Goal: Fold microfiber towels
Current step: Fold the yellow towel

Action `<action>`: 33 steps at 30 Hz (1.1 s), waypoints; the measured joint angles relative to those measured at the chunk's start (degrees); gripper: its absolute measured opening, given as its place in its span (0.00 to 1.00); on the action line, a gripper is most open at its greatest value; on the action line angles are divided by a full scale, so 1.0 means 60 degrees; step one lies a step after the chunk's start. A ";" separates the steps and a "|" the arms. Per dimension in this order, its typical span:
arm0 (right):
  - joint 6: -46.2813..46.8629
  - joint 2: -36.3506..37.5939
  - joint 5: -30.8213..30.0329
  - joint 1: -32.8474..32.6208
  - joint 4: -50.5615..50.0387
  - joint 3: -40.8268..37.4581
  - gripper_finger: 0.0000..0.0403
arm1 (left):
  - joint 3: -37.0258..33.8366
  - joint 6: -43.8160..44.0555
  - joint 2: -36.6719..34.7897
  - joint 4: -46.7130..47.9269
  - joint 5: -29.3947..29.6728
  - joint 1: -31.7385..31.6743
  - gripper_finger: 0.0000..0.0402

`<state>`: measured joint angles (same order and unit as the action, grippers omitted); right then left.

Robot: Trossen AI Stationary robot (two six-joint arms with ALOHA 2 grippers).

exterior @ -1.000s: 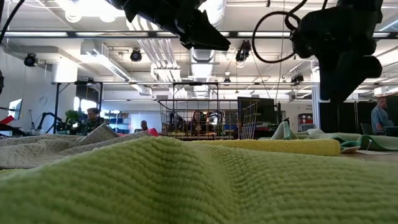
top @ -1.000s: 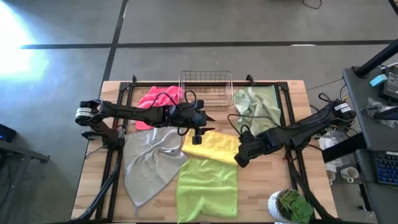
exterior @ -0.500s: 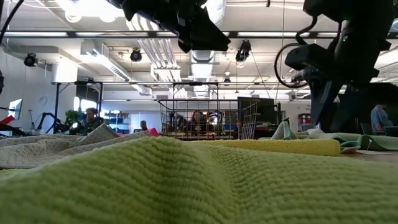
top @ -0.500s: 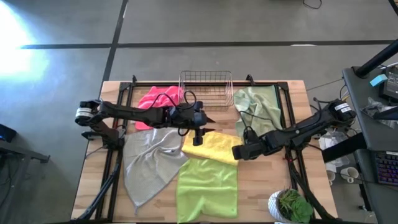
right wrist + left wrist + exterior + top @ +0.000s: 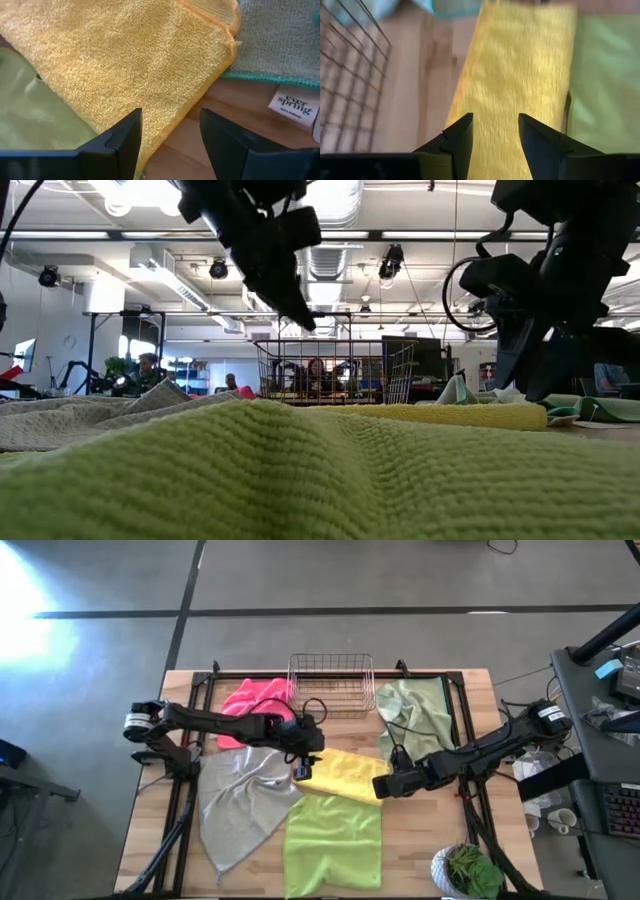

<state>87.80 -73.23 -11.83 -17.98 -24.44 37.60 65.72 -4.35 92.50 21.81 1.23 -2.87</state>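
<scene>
A yellow towel (image 5: pixel 345 775), folded into a strip, lies mid-table, its near edge next to the lime green towel (image 5: pixel 333 840). A grey towel (image 5: pixel 240 805) lies left of it, a pink one (image 5: pixel 255 700) far left and a sage one (image 5: pixel 415 710) far right. My left gripper (image 5: pixel 303 771) hangs open above the yellow towel's left end (image 5: pixel 515 75), tipped downward. My right gripper (image 5: pixel 380 785) stands open over its right end (image 5: pixel 165 65), one finger on each side of the edge, apart from it as far as shows.
A copper wire basket (image 5: pixel 330 685) stands at the far edge between the pink and sage towels. A potted plant (image 5: pixel 465 870) sits at the near right corner. The sage towel's white label (image 5: pixel 292 102) lies on bare wood beside the yellow towel.
My left gripper has tipped further down and has sunk toward the yellow towel's left end. My right gripper has come down, rolled about its own line and edged left onto the towel's right end. The towels have not moved.
</scene>
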 joint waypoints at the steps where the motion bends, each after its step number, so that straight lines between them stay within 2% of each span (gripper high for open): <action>1: -0.0056 0.0000 0.0033 0.0000 0.0003 0.0000 0.46 | -0.0028 0.0157 0.0063 -0.0043 -0.0003 0.0000 0.35; 6: -0.0494 0.0004 0.0445 0.0000 0.0198 0.0088 0.46 | -0.0267 0.0771 0.0333 0.0001 -0.0014 0.0000 0.35; 9: -0.0879 0.0007 0.0987 -0.0022 0.0946 0.0135 0.46 | -0.0467 0.1061 0.0330 0.0032 -0.0014 0.0003 0.35; 15: -0.1036 0.0007 0.1292 -0.0484 0.2773 0.0226 0.46 | -0.0533 0.1429 0.0184 0.1525 -0.0123 0.0018 0.35; 19: -0.0530 0.0004 0.1251 -0.0769 0.2684 0.0226 0.46 | -0.0595 0.1415 0.0058 0.1883 -0.0851 0.0129 0.35; 25: -0.0388 0.0007 0.1215 -0.0789 0.2772 0.0278 0.46 | -0.0614 0.1669 0.0019 0.0752 -0.2310 0.0624 0.35; 33: -0.1105 0.0007 0.0927 -0.0685 0.2724 0.0977 0.46 | -0.0954 0.2636 0.0019 -0.0589 -0.2133 0.1836 0.35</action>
<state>81.17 -73.19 -6.26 -22.09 -8.10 43.46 60.00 11.47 92.62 18.27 -11.57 8.14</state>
